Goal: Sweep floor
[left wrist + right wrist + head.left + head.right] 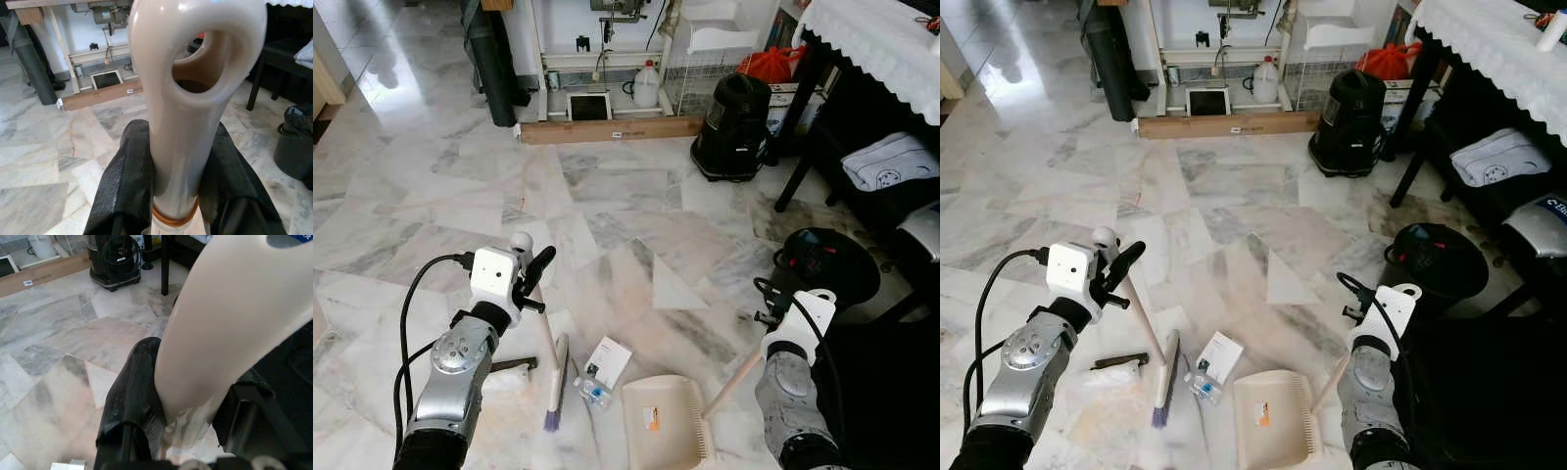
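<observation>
I take the black canister vacuum (pixel 733 125) as my marker. Just beside it, away from me, I see a white wire basket (pixel 703 76), a white plastic jug (pixel 646 85) and a red bag (pixel 771 65). A long cardboard box (pixel 610 129) lies on the marble floor (pixel 431 186) to the vacuum's left. To its right I see a black table under a white lace cloth (pixel 881 44), with folded white towels (pixel 891 160) beneath. A black bucket (pixel 830 264) sits nearer me.
</observation>
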